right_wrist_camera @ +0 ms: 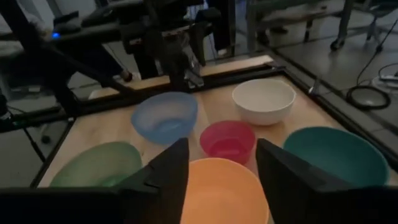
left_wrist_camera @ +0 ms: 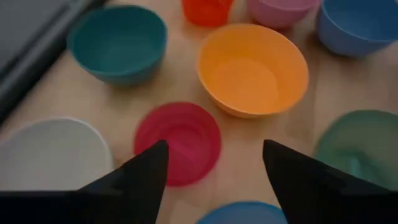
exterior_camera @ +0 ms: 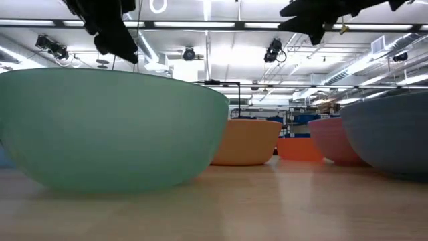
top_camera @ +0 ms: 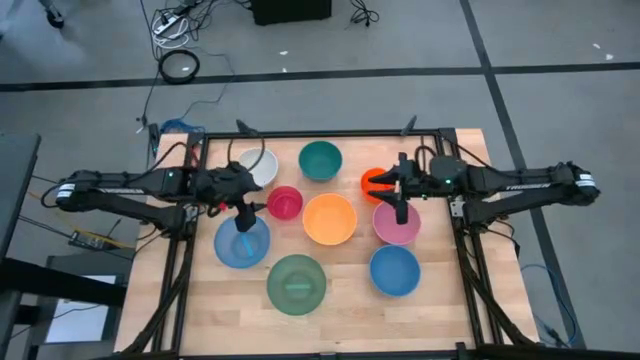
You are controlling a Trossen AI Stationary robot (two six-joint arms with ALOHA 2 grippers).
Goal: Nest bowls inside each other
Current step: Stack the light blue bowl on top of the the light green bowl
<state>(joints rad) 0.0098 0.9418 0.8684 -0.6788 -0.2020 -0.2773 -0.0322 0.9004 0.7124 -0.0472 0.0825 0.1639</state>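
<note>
A: From straight above, where are the fingers?

B: The left gripper (top_camera: pixel 243 222) hangs just behind the round blue plastic bowl (top_camera: pixel 241 243) on the wooden tabletop (top_camera: pixel 340 290), with the small red plastic bowl (top_camera: pixel 284 203) just beside it and the white plastic bowl (top_camera: pixel 258 168) behind. The right gripper (top_camera: pixel 402 212) is above the small orange-red bowl (top_camera: pixel 374 183); the pink plastic bowl sits just beside it. Between the two grippers lie the orange-yellow bowl (top_camera: pixel 329 219) and the teal bowl (top_camera: pixel 320 160). The green bowl (top_camera: pixel 296 284) and a second blue bowl (top_camera: pixel 394 270) sit nearer the front edge. No bowl is nested.

A: And at table height?

B: The green bowl fills the foreground; both grippers hang above the bowls, touching none.

A: The left wrist camera?

B: Its fingers (left_wrist_camera: pixel 140 177) are spread apart and empty. The small red bowl lies just ahead between them, the orange-yellow bowl beyond.

A: The right wrist camera?

B: Those fingers (right_wrist_camera: pixel 163 177) are parted too, holding nothing, with the orange-yellow bowl right between them and the small red bowl ahead.
</note>
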